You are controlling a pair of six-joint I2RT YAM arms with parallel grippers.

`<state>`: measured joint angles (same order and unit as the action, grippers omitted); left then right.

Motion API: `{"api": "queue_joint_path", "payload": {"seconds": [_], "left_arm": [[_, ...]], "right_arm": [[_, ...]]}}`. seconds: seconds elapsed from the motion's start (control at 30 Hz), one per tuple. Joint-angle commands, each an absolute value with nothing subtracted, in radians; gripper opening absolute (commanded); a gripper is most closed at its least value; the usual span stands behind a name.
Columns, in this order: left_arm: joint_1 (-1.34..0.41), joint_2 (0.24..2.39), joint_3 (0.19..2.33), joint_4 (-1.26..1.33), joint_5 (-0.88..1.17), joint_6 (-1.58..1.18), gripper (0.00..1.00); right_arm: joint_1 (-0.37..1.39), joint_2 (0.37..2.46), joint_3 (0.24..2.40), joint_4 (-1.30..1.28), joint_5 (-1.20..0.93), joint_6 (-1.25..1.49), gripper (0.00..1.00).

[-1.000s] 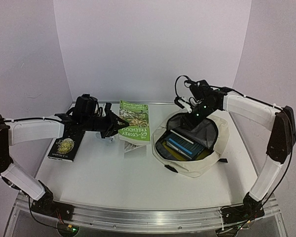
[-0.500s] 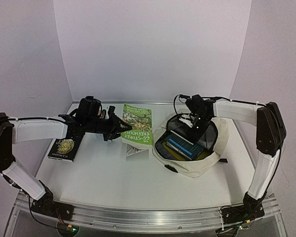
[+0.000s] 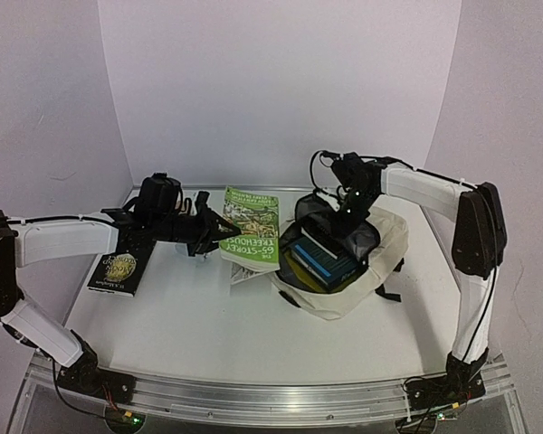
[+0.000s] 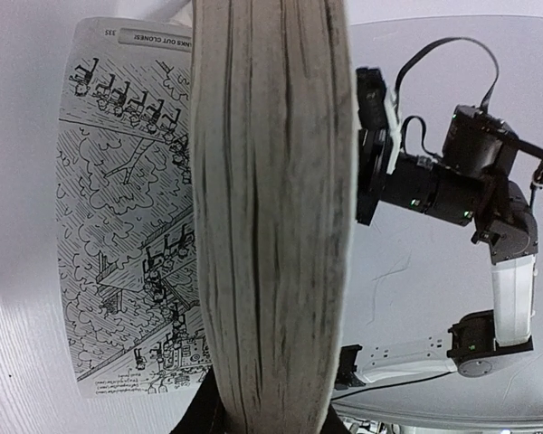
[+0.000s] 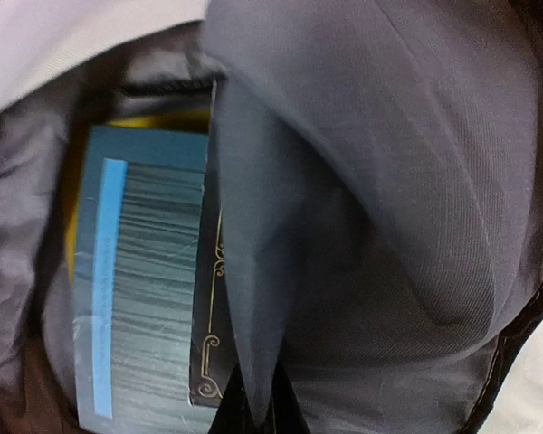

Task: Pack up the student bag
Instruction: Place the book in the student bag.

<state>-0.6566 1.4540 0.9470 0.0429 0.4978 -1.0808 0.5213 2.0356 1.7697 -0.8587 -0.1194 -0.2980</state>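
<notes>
A: what moved in the last second?
B: right hand (image 3: 351, 210), clenched on the grey lining (image 5: 362, 181), dragged the student bag (image 3: 344, 303) left; bag now sits right of centre, nearer the counter's far edge, mouth tipped open toward the middle
A: left side?
B: left hand (image 3: 219, 233) grasping the green book (image 3: 253, 231), barely shifted (dark book (image 3: 118, 269) lies by the left edge)
A: so?
B: book-to-bag gap has closed, blue book (image 3: 326, 258) already inside; I'd judge insertion is next
</notes>
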Motion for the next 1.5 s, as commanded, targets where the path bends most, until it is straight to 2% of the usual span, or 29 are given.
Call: {"api": "queue_joint_path", "payload": {"seconds": [0.0, 0.27, 0.43, 0.67, 0.8, 0.97, 1.03, 1.1, 1.23, 1.37, 1.47], "left_arm": [[-0.675, 1.439, 0.973, 0.164, 0.573, -1.111, 0.0], [-0.693, 1.603, 1.038, 0.285, 0.611, -1.173, 0.0], [-0.694, 1.778, 1.203, 0.266, 0.615, -1.186, 0.0], [-0.69, 1.902, 1.344, 0.332, 0.508, -1.214, 0.0], [-0.692, 1.947, 1.382, 0.343, 0.39, -1.237, 0.0], [-0.734, 2.117, 1.53, 0.355, 0.477, -1.257, 0.0], [-0.751, 2.142, 1.551, 0.339, 0.495, -1.257, 0.07], [-0.756, 2.129, 1.517, 0.338, 0.491, -1.253, 0.26], [-0.75, 2.009, 1.433, 0.232, 0.406, -1.18, 0.51], [-0.737, 1.924, 1.438, 0.043, 0.36, -1.09, 0.61], [-0.726, 1.906, 1.426, -0.014, 0.358, -1.081, 0.59]], "right_arm": [[0.546, 2.074, 1.945, -0.818, -0.339, -0.134, 0.0], [0.555, 2.073, 1.976, -0.817, -0.445, -0.108, 0.0], [0.569, 2.05, 1.952, -0.815, -0.479, -0.109, 0.0], [0.606, 2.025, 1.922, -0.815, -0.5, -0.105, 0.0], [0.618, 2.046, 1.973, -0.811, -0.494, -0.083, 0.0], [0.618, 2.093, 2.069, -0.801, -0.458, -0.057, 0.0], [0.617, 2.105, 2.09, -0.799, -0.444, -0.051, 0.0], [0.615, 2.107, 2.091, -0.799, -0.444, -0.052, 0.0], [0.612, 2.086, 2.053, -0.798, -0.456, -0.067, 0.0], [0.612, 2.062, 2.018, -0.798, -0.463, -0.085, 0.0], [0.612, 2.046, 2.0, -0.798, -0.468, -0.092, 0.0]]}}
